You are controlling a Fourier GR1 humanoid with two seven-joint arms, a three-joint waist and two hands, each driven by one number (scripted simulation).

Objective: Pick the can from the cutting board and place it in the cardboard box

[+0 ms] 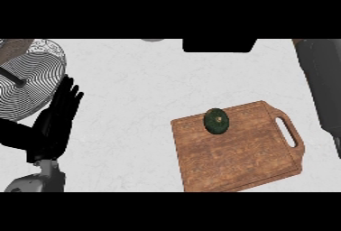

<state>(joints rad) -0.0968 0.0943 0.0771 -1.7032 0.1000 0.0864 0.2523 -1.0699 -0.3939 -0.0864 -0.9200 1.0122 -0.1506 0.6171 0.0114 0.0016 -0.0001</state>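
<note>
You're looking down on a wooden cutting board (236, 151) at the lower right of the white counter (146, 90); it is turned slightly, with its slotted handle toward the right edge. The can (216, 121), dark green, stands upright near the board's upper edge, left of centre, so you see its round top and its long axis points up at you. Nothing else sits on the board, and the counter around the can is bare.

Your left hand (58, 118) shows at the left side, fingers straight and relaxed, pointing up the view and holding nothing, well apart from the board. Behind it, at the upper left, lies a round wire rack (30, 76) of concentric rings, just beside the fingertips.

At the top edge a dark block (220, 45) sits beyond the board. A long dark grey shape (326, 90) runs down the right edge, near the board's handle; you cannot tell what it is. The cardboard box and your right hand do not show.
</note>
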